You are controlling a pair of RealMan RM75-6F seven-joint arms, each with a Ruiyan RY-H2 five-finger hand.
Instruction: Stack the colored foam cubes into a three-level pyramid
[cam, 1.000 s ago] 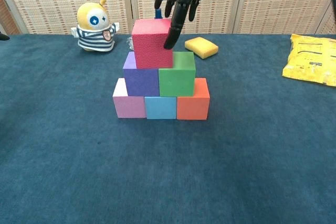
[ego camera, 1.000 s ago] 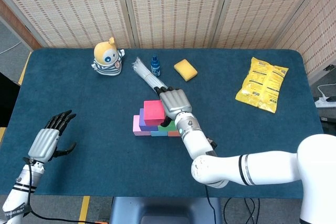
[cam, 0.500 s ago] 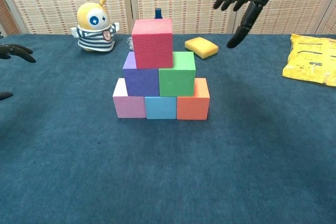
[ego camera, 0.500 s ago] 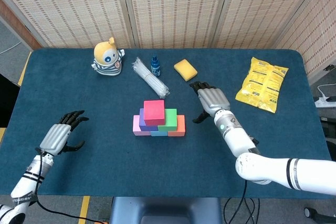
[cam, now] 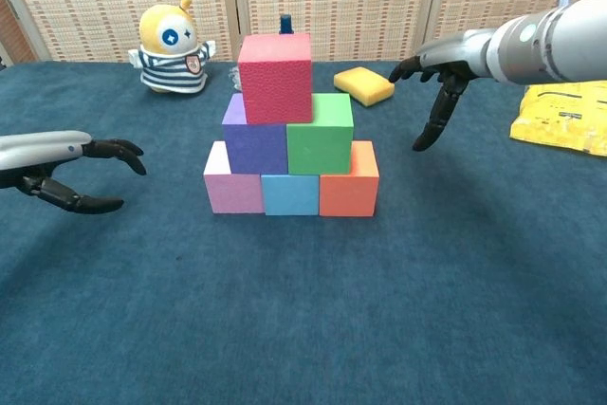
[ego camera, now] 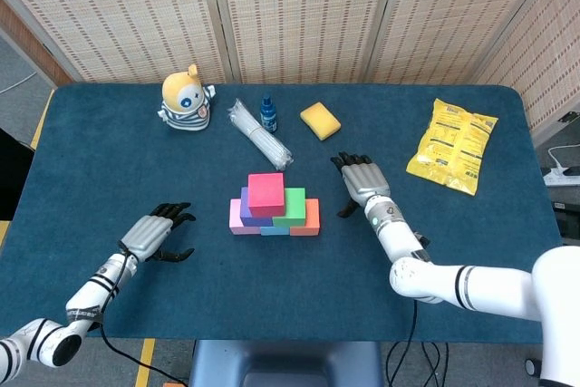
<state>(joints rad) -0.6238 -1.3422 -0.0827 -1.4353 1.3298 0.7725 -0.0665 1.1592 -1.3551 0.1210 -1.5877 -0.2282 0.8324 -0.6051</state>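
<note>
Left hand (cam: 57,170) fingers spread, empty; right hand (cam: 446,68) fingers spread, empty; pyramid (cam: 289,130) untouched.

left hand (ego camera: 156,233): empty, fingers apart | right hand (ego camera: 362,180): empty, fingers spread

I work in what looks like a robot test room, not a home or a shop. My bench (ego camera: 109,151) is covered edge to edge in dark blue carpet-like cloth, and behind it stand folding screen panels of pale woven rattan (ego camera: 299,15) that fence the spot off. On the bench lies an odd mix of small props: a yellow plush doll in a striped shirt (ego camera: 186,98), a small blue bottle (ego camera: 268,113), a yellow sponge block (ego camera: 320,120), a yellow crinkled snack bag (ego camera: 452,144) and a bundle of clear plastic straws (ego camera: 258,133). At the right edge, a white power strip with cables (ego camera: 564,174) lies on the grey floor.
</note>
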